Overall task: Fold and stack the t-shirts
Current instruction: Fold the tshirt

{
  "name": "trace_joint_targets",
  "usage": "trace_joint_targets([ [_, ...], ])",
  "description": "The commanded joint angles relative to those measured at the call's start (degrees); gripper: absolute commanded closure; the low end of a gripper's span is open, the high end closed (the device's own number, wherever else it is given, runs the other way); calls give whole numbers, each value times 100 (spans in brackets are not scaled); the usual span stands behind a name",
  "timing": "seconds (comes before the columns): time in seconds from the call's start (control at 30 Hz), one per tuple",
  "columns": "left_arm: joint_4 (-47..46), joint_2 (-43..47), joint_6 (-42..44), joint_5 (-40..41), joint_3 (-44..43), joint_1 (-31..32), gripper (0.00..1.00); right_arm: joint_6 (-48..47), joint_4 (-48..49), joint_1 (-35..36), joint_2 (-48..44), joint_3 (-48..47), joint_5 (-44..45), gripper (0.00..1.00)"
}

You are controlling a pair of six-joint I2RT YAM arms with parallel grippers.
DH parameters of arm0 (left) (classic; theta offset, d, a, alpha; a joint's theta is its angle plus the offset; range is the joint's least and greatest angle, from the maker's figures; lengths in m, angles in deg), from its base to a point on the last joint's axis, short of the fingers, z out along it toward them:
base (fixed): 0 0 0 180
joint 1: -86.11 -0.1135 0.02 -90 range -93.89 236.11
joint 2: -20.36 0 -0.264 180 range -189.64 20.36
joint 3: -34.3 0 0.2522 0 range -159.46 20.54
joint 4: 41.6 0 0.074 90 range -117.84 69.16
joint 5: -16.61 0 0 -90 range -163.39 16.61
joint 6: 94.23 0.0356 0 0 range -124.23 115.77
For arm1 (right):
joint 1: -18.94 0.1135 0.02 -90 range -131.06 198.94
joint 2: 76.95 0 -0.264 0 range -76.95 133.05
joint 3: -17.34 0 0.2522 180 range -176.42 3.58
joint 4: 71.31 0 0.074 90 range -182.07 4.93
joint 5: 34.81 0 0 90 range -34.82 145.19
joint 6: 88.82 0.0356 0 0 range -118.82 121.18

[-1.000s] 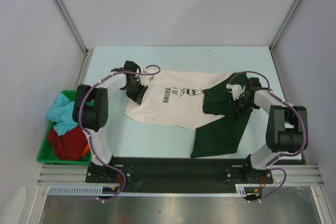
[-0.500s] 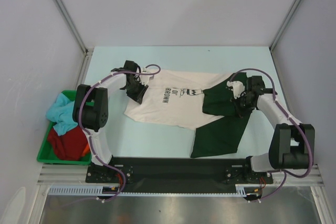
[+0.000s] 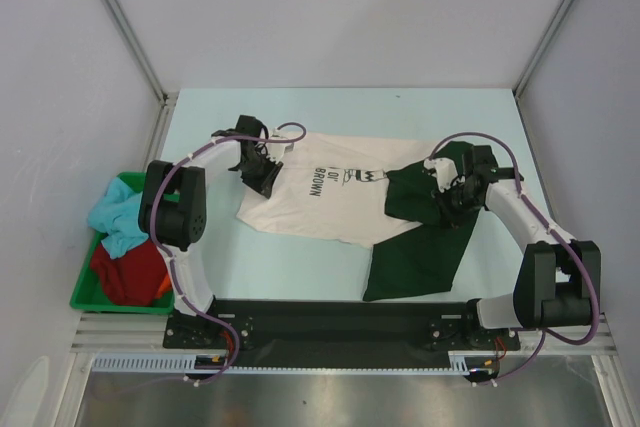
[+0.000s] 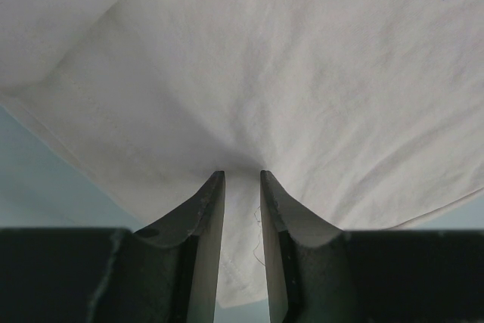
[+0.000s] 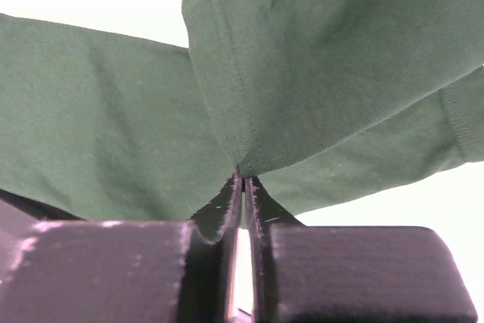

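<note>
- The cream t-shirt (image 3: pixel 330 209) lies spread in the middle of the table (image 3: pixel 300 117), with its long axis left to right.
- Its dark green sleeves are at its right end, on the right arm's side.
- The right gripper (image 3: pixel 446 191) is closed on the green hem.
- The left gripper (image 3: pixel 267 180) is part open over the cream shirt's left end.
</note>
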Motion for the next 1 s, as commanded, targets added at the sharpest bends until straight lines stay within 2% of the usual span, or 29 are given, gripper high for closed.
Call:
trace_joint_targets([
  [0.0,-90,-49,-21,-136,-195,-30,69,77,61,-6,12,-247,122,83],
  [0.03,-73,-67,-21,-136,-231,-30,70,94,141,-50,56,-247,184,65],
  [0.13,41,-172,-4,-154,-581,-56,69,217,483,-522,309,-527,247,47],
  [0.17,94,-233,-13,-145,-739,-56,69,287,580,-638,441,-684,220,45],
  [0.27,217,-662,-214,83,-1642,-109,68,673,791,-1007,1089,-1631,89,44],
  [0.3,218,-664,-215,188,-1811,-109,68,674,809,-1008,1267,-1635,54,44],
  [0.5,69,-1384,-619,1047,-2953,-197,62,1052,1151,-1184,2760,-3075,88,44],
  [0.7,-414,-1990,-795,2261,-3412,-240,57,1017,1302,-1228,3763,-4016,272,47],
  [0.97,-600,-2413,-856,2693,-3702,-329,58,1035,1477,-1289,4301,-4711,554,49],
])
